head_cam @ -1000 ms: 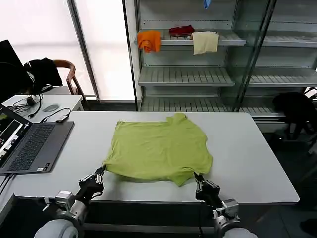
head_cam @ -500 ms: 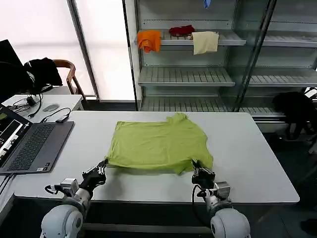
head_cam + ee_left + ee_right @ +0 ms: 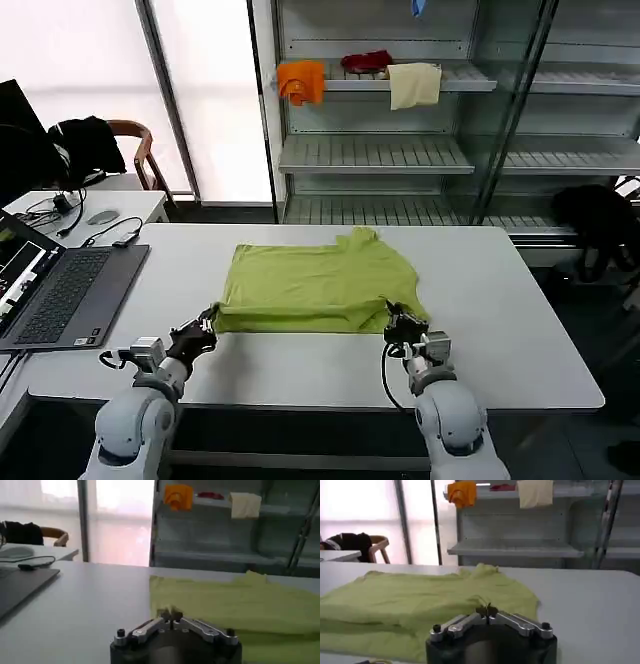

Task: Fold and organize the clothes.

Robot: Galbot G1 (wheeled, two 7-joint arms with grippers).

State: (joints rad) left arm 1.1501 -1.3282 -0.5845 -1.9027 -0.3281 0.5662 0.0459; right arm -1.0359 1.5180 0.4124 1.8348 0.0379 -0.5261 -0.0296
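Two hands: both pinch the near hem
T-shirt (image 3: 320, 288): lime green, on the white table (image 3: 520, 330), near edge folded back
Left hand (image 3: 207, 322): clamped on the near left corner
Right hand (image 3: 393, 319): clamped on the near right corner
Laptop (image 3: 60, 290): far left of the table

no readable text, labels or numbers anywhere

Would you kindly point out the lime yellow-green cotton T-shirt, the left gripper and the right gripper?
Lime yellow-green cotton T-shirt (image 3: 318, 285): head view, middle of the flat cloth.
Left gripper (image 3: 207, 325): head view, fingertips at the shirt's near-left corner.
Right gripper (image 3: 392, 318): head view, fingertips at the near-right corner.
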